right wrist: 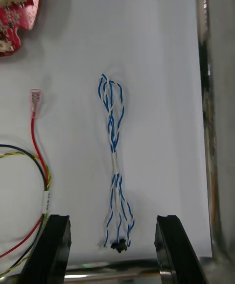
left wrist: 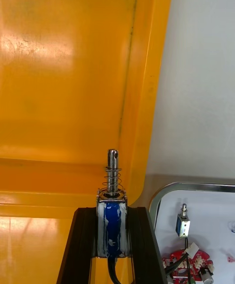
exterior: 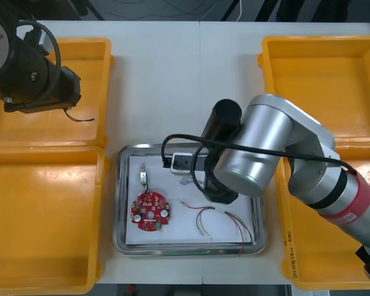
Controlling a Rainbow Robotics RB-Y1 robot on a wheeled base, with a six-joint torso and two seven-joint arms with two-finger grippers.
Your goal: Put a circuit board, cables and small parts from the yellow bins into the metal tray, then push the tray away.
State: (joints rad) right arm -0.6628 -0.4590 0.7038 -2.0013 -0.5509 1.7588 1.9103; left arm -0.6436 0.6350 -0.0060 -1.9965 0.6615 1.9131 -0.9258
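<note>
Our right gripper is spread wide, one end of the blue and white cable between its fingers; upper left, our left gripper pinches a small metal part

No legible text, brand or number was recorded in any view. Small dark marks were seen on the inner rim of the near right yellow bin, too small to be read. A faint pale marking was noted on the red band of the right arm, and fine print on the round red circuit board in the tray; neither could be made out.
</note>
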